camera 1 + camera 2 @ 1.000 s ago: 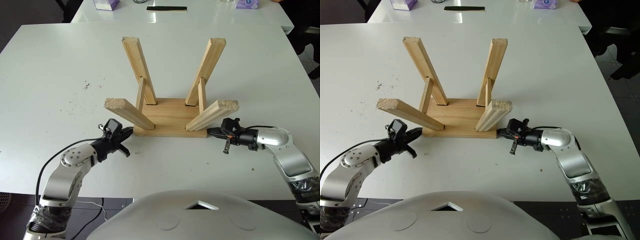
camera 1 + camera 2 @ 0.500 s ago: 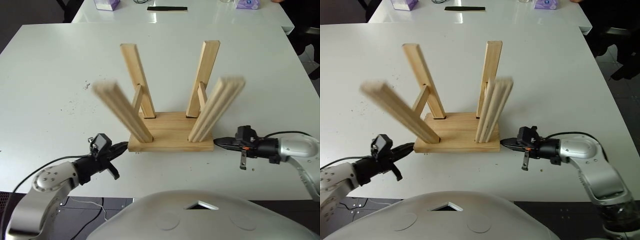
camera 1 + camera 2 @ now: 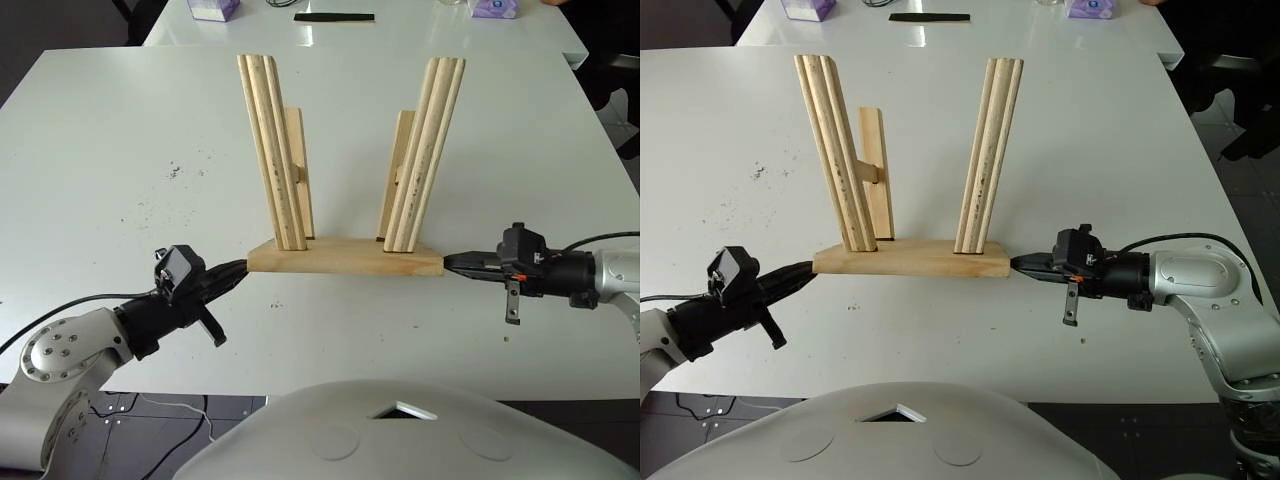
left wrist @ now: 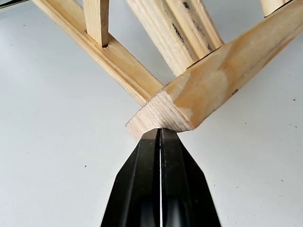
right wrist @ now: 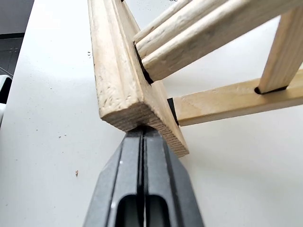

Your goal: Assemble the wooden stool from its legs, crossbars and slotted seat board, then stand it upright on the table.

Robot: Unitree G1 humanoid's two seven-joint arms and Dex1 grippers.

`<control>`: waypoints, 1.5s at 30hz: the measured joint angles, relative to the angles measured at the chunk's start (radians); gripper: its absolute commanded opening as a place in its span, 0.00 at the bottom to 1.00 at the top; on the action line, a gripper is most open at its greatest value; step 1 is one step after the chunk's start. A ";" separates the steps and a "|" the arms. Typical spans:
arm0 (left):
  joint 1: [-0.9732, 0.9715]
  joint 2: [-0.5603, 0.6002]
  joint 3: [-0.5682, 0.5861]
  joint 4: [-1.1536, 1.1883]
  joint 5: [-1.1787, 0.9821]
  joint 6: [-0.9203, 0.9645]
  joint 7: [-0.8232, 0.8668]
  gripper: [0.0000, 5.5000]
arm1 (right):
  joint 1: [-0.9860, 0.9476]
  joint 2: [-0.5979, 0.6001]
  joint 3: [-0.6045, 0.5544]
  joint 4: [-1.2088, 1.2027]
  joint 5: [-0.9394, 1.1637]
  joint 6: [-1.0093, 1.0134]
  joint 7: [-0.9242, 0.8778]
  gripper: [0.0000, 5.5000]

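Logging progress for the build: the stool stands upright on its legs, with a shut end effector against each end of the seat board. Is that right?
Not quite. The stool is tipped on its side: the left eye view shows its seat board on the near side, legs pointing away. The shut left end effector and right end effector do sit against the board's ends.

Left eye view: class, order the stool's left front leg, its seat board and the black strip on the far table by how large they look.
1. Left front leg and seat board: alike, not ranked.
2. Black strip: smallest, though it lies farthest off, so its true size is unsure.
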 measured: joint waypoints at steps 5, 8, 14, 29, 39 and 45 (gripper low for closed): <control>-0.020 0.011 0.011 0.004 -0.002 -0.002 -0.012 0.00 | -0.034 0.001 0.004 0.024 0.009 -0.006 0.005 0.00; -0.026 0.013 -0.027 0.011 -0.001 0.002 -0.032 0.00 | -0.061 0.008 0.034 0.075 -0.016 -0.031 0.002 0.00; -0.093 0.029 -0.051 0.169 0.077 -0.040 -0.051 0.00 | -0.077 0.028 0.077 0.162 -0.047 -0.053 -0.010 0.00; -0.160 -0.043 -0.254 0.529 0.371 -0.372 -0.045 0.26 | -0.161 0.120 0.220 0.524 -0.276 -0.314 -0.051 0.23; -0.286 -0.014 -0.326 0.673 0.420 -0.550 -0.150 0.54 | -0.233 0.088 0.252 0.568 -0.272 -0.331 0.081 0.50; -0.379 -0.014 -0.379 0.777 0.440 -0.665 -0.189 0.71 | -0.288 0.101 0.301 0.600 -0.276 -0.357 0.132 0.66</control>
